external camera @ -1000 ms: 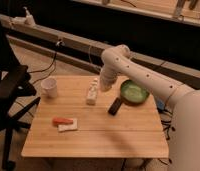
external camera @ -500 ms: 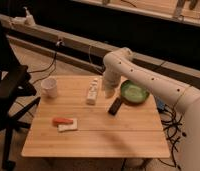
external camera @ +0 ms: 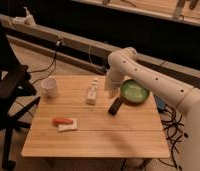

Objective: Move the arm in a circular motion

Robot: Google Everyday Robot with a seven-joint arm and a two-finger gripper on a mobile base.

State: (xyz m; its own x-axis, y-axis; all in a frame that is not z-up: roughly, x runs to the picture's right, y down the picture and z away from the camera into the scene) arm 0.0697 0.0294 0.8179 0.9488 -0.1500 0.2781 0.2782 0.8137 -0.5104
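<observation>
Reaches in from the right as a bent arm (external camera: 148, 79), elbow held high, probably to keep clearance for circling. Carries the empty gripper low above the table (external camera: 93, 142), between bottle (external camera: 93, 92) and green bowl (external camera: 135, 92). Cannot tell whether clenched or released.
</observation>
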